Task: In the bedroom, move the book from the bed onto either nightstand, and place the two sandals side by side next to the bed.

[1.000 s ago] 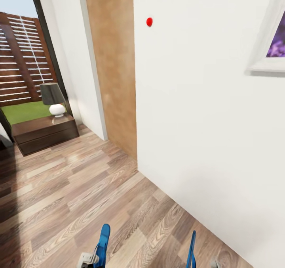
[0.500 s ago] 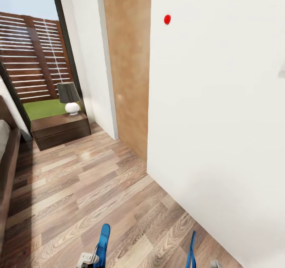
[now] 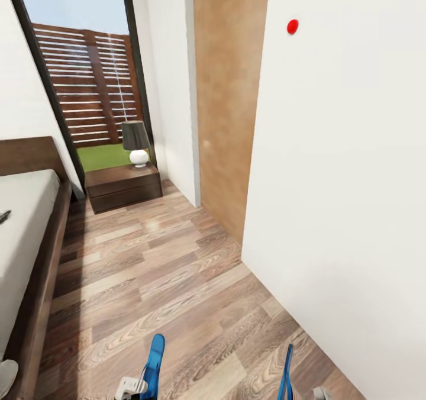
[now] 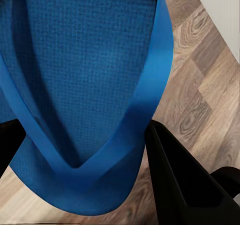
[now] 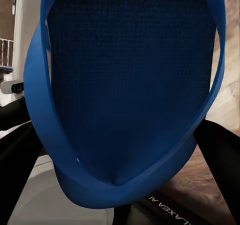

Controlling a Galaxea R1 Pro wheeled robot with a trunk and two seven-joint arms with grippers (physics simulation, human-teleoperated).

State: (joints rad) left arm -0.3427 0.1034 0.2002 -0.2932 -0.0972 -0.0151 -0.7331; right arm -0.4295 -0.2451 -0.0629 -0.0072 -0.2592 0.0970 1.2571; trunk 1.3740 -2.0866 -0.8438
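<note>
Blue rubber is clamped in both sets of jaws: the left gripper (image 4: pixel 80 150) pinches one sandal (image 4: pixel 85 85) by its sole near the toe end, black fingers (image 4: pixel 185 180) bearing on either edge, and the right gripper (image 5: pixel 117 150) holds the other sandal (image 5: pixel 125 85) the same way, its straps looping out toward the camera. From the head camera each flip-flop stands on edge, low in front of the robot, the left one (image 3: pixel 155 364) and the right one (image 3: pixel 287 370) well apart over the wood-plank floor (image 3: pixel 160 281). Carrying them upright like this probably keeps them off the floor while the base travels. Ahead lies the bed (image 3: pixel 26 234), with the nightstand (image 3: pixel 123 186) beyond it by the window, a lamp (image 3: pixel 136 142) on its glossy top. A small dark shape at the mattress edge may be the book, though I cannot tell. Both sandals look ready for setting down beside the bed frame.
</note>
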